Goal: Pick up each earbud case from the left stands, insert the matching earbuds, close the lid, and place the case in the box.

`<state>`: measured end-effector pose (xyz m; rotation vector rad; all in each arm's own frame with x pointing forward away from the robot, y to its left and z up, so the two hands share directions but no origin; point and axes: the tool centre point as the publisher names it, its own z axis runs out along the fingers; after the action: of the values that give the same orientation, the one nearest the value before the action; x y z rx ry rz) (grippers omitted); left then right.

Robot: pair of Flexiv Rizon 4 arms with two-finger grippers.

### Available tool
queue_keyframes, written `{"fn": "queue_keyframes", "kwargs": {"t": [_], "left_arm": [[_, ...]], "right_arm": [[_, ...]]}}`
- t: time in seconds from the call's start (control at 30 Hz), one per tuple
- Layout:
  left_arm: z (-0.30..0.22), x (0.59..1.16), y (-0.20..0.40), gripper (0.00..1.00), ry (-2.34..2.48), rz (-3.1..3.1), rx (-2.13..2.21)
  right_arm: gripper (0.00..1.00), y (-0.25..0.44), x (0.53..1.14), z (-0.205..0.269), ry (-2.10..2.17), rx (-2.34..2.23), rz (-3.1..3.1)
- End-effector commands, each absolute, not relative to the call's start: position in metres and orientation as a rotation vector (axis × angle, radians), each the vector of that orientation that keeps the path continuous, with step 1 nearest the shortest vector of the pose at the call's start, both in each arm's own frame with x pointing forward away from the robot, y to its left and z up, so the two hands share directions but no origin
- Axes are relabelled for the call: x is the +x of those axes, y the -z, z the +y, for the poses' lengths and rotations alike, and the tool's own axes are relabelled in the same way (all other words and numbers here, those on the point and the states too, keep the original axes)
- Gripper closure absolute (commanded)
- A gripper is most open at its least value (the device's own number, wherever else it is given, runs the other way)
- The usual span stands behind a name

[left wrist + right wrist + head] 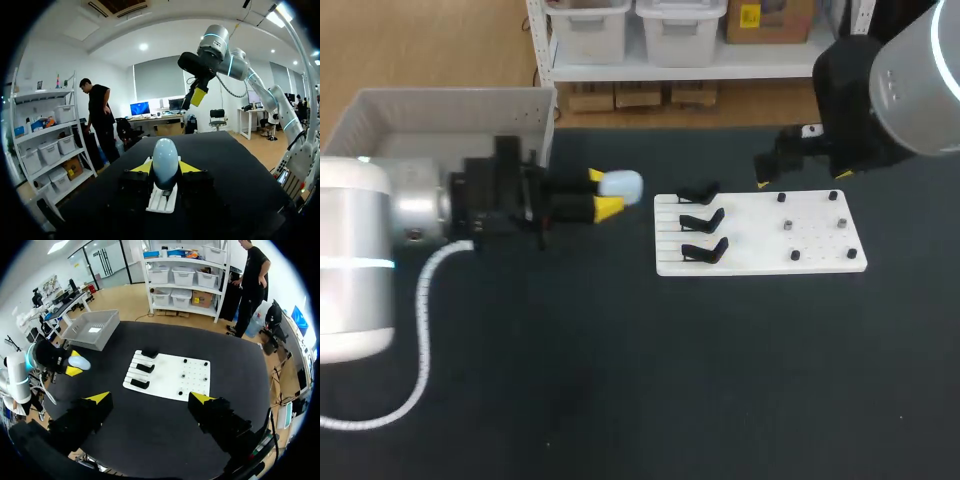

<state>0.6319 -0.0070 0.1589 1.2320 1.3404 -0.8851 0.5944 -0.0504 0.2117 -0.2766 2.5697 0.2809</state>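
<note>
Left to right: grey plastic box (440, 110) at the dark tabletop's (620, 380) far-left edge. Near it, my left jaws pinch a smooth, egg-shaped pale-blue case (621, 184). A flat white board (760, 232) carries black stands (703, 222). My right jaws are spread wide over its far edge.

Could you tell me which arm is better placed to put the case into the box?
Left. Its gripper is shut on the case, close beside the box. The right gripper is open and empty, raised near the board, farther from the box.
</note>
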Motion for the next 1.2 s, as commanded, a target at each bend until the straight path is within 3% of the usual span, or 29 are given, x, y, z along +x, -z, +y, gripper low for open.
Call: {"fn": "queue_keyframes", "kwargs": {"t": [0.03,0.77,1.2], "left_arm": [[0.045,0.63,-0.183,1.0,0.61,1.433,1.007],[0.21,0.788,-0.163,1.0,0.344,1.664,0.844],[0.252,0.856,-0.181,1.0,0.178,1.787,0.96]], "right_arm": [[0.0,-0.209,0.595,-0.049,-0.28,-0.27,2.551],[0.0,-0.209,0.595,-0.049,-0.28,-0.27,2.551],[0.0,-0.209,0.595,-0.049,-0.28,-0.27,2.551]]}}
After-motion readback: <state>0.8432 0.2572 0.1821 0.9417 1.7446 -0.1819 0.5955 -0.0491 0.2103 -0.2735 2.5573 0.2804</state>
